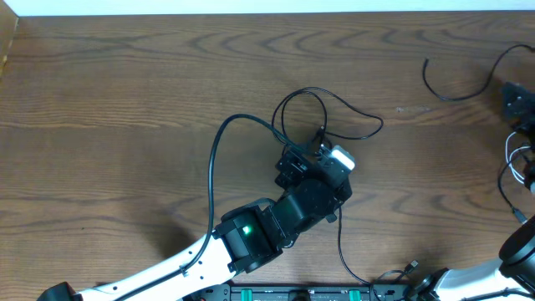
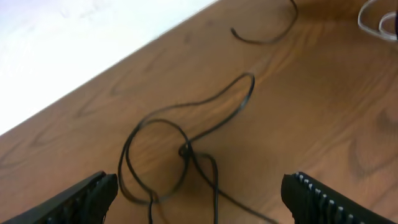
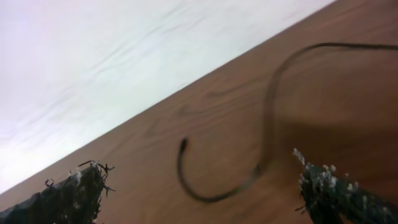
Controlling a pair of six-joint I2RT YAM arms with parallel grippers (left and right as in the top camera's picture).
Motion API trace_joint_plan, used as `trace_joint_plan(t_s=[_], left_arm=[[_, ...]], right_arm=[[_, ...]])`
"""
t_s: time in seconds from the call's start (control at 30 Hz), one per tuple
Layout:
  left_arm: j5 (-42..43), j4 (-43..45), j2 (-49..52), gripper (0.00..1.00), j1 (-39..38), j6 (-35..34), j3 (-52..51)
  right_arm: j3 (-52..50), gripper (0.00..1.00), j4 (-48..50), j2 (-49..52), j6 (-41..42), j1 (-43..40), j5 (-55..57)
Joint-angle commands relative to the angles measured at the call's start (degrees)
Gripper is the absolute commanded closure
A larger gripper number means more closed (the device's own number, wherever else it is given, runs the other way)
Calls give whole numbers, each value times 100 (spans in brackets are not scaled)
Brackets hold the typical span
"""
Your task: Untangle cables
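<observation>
Though looped, the black cable (image 1: 339, 242) runs mostly front to back.

Dark brown bench (image 1: 125, 100) with pronounced wavy wood grain, filling the overhead view. Beyond its far edge runs a plain white surface (image 1: 251, 7), faintly streaked in both wrist views. Lighting soft, even.

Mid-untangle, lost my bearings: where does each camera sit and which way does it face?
Overhead: above the table, looking straight down; left arm over the black cable loops, right arm at the right edge.
Left wrist: on the left arm, facing down-forward at those loops; open left fingers in the bottom corners.
Right wrist: low, facing along the table at a black cable end; open right fingers show.
Shared: overhead and left wrist both show the loops.
</observation>
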Motion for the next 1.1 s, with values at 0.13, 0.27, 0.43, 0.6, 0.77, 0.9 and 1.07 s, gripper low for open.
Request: trace_joint_plan(t_s=[0.13,0.27,0.43,0.6,0.77,0.9,1.07], left_arm=[[79,-361,-7,11,164,-168,68],[81,-619,-7,11,474,-756,68],[586,-881,-7,11,1097,-1150,68],[1335,-892,-7,11,1670,-1169,68],[1368,-1126,-7,11,2114,-1211,68],[1635,-1370,-7,11,2586,-1405,68],[2472,-1480,-7,11,3292,-1405,63]], right_arm=[[26,1,-55,2,-129,702,-927],[26,1,-437,2,-490,1270,-846],[26,1,-1207,2,-1054,2076,-179],[26,1,-1596,2,-1272,2868,221],[26,1,-1674,2,-1268,3456,240],[26,1,-1781,-24,-1272,3871,649],[26,1,-1926,-345,-1593,4336,1172]])
